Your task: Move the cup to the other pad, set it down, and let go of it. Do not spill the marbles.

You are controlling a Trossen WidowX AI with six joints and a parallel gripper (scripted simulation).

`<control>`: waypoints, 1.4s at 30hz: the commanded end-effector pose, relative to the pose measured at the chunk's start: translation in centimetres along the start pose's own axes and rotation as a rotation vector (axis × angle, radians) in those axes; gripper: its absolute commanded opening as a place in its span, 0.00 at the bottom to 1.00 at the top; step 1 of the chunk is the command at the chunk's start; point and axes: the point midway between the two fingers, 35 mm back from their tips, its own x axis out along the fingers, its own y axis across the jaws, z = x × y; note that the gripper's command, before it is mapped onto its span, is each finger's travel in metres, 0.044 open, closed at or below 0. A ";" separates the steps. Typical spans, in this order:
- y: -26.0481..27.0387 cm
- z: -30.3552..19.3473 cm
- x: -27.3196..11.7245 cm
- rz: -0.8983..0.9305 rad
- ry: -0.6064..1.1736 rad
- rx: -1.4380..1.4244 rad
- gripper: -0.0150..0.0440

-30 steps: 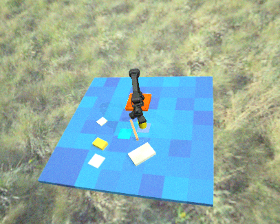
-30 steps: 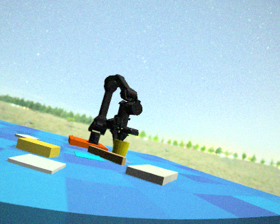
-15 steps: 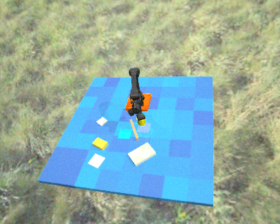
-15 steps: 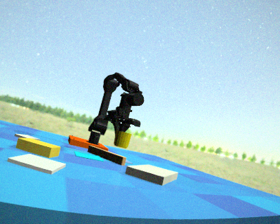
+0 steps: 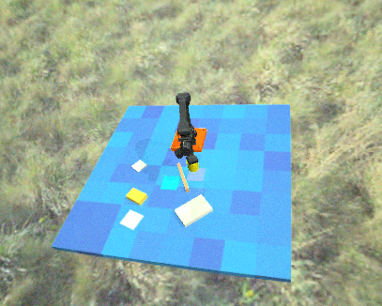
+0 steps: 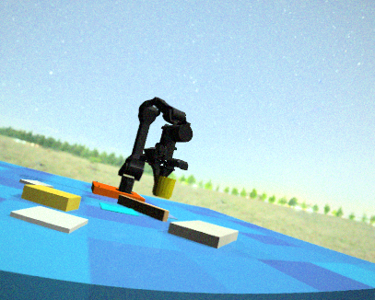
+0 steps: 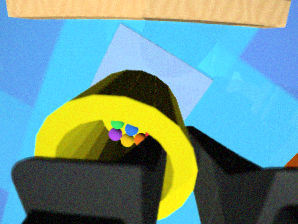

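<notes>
Presently, findings as follows.

Gripper: the gripper [image 7: 170,175] is clamped on the cup wall, one dark finger [image 7: 90,187] inside the rim and the other outside it, at the near side of the cup in the wrist view.

Cup: the yellow cup [image 7: 120,145] hangs in the gripper, clear of the board in the exterior view [image 6: 165,187], and tilted, its mouth turned toward the wrist camera.

Marbles: small marbles [image 7: 126,134] in green, blue, purple, orange and red sit bunched at the bottom of the cup; all that can be seen lie inside it.

Pale pad: a lavender pad [image 7: 150,70] lies directly beneath the cup in the wrist view; from the top it shows just below the cup [image 5: 196,175].

Cyan pad: a cyan pad [image 5: 170,182] lies flat to the left of the lavender one, on the far side of the wooden bar.

Wooden bar: a thin wooden bar [image 5: 183,177] lies between the two pads, running lengthwise away from the arm base.

Arm base: the black arm [image 5: 184,123] rises from an orange plate [image 5: 201,139] on the blue chequered board [image 5: 250,244].

Other items: a large cream slab [image 5: 193,210], a yellow block [image 5: 136,195] and two white tiles [image 5: 131,219] [image 5: 139,165] lie well apart from the cup.
</notes>
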 end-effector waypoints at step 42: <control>-0.2 8.1 -0.3 0.000 -0.003 -0.002 0.25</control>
